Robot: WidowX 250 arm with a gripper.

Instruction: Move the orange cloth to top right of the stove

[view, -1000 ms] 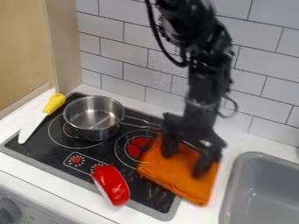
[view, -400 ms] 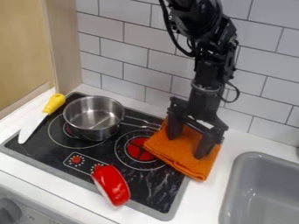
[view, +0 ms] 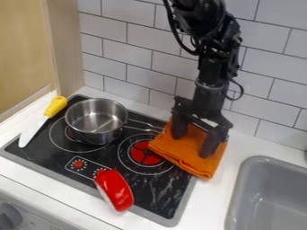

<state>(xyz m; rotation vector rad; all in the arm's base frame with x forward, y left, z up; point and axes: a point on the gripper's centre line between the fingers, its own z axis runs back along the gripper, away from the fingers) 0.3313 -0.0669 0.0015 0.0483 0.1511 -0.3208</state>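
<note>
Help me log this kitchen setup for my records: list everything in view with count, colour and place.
Folded orange cloth: 1, orange, right edge of the stove, partly on the counter
Round metal saucepan: 1, silver, back left of the stove
Black flat stove: 1, black with red-centred burner, on the counter
Yellow-handled knife: 1, white blade, stove's left edge
Rounded glossy object: 1, red, stove's front edge
White countertop: 1, white, around the stove
Basin sink: 1, grey, right
Tiled wall: 1, pale grey, behind
Two-finger gripper: 1, black, at the cloth, fingers apart
</note>
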